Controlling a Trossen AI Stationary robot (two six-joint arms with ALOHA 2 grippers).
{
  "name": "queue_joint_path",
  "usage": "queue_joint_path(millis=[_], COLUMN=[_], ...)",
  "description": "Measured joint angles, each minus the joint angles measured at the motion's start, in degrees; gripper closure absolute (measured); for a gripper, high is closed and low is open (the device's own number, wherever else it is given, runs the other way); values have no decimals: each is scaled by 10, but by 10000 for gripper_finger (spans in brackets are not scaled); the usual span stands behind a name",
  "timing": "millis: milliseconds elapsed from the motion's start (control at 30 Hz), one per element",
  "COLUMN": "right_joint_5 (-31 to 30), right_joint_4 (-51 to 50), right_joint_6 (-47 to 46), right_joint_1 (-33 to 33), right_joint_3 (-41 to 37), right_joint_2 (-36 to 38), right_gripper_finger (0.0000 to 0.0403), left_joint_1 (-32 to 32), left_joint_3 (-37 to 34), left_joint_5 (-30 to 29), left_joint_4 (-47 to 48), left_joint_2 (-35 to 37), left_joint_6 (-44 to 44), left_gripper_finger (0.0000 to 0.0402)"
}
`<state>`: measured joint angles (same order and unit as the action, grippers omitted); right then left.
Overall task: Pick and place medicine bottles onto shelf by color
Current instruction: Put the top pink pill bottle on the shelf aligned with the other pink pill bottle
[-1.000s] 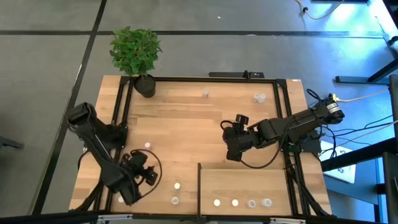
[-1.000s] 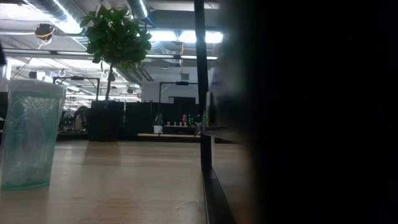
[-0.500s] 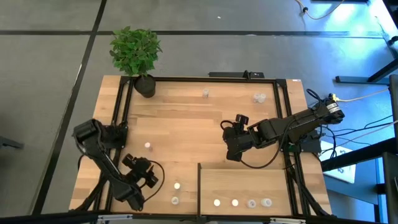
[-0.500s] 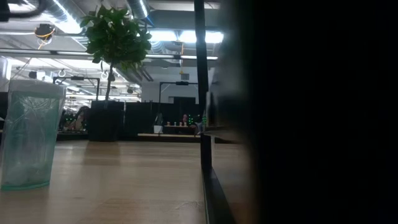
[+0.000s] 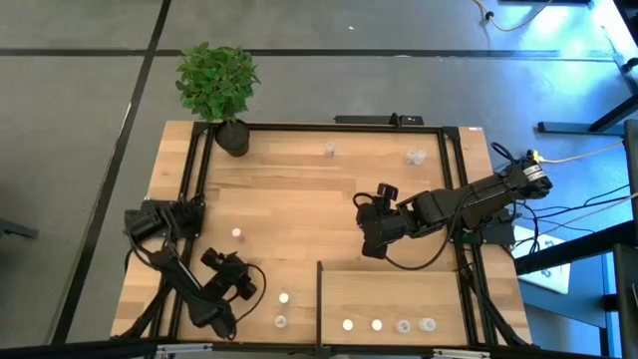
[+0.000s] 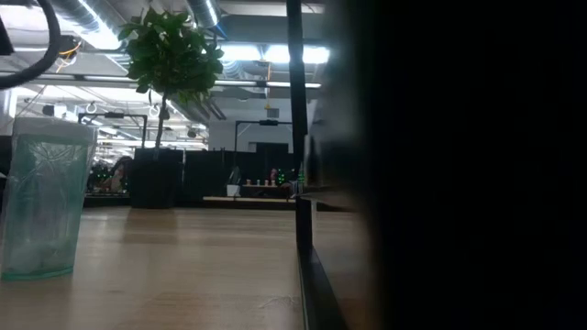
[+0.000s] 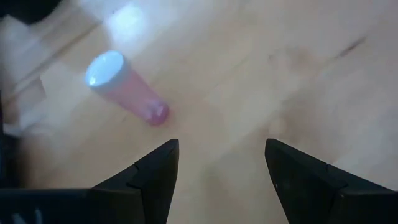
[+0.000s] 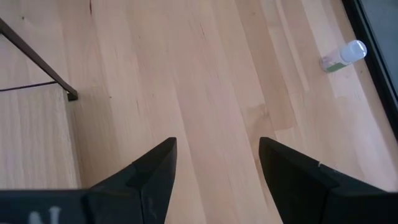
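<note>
Your left pincer hangs with jaws apart over the worktop, beside a pink bottle, likely lining up a grab. Your right pincer, jaws apart, waits near the shelf.

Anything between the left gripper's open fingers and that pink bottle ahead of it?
Nothing: the left wrist view shows only bare tabletop between the left gripper and the pink bottle.
</note>
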<state>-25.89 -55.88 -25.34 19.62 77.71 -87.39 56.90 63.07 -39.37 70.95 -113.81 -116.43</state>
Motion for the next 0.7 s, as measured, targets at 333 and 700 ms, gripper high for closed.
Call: queue_joint_path(millis=[333, 700], right_joint_5=[0, 0], right_joint_4=[10, 22], right_joint_6=[1, 3], right_joint_1=[0, 0], right_joint_3=[0, 0], right_joint_2=[0, 0], right_gripper_finger=[174, 174], left_joint_1=[6, -10], left_joint_3=[0, 0], left_joint_5=[-29, 23], left_joint_4=[67, 68], left_joint_2=[-29, -29], left_joint_6=[-123, -155], left_gripper_finger=[169, 169])
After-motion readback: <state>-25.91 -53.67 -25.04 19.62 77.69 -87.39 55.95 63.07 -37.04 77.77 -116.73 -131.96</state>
